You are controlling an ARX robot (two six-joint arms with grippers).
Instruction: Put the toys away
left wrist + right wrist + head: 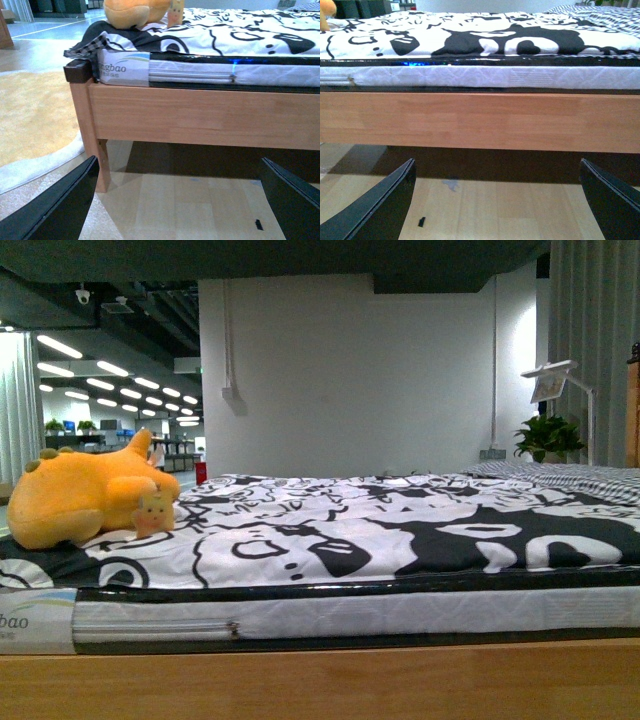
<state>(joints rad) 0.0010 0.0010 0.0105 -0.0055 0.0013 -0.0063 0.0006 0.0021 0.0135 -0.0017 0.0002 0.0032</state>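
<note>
An orange-yellow plush toy lies on the left end of the bed, on the black-and-white patterned cover. Its underside shows at the upper edge of the left wrist view as the plush toy; only a sliver of orange shows at the corner of the right wrist view. Neither arm shows in the front view. My left gripper is open, low in front of the bed's wooden side rail, below the toy's corner. My right gripper is open too, facing the rail further right. Nothing lies between either pair of fingers.
The bed has a wooden frame with a leg at its left corner and a white mattress edge. A yellow rug covers the floor left of the bed. A plant and a white lamp stand at the back right.
</note>
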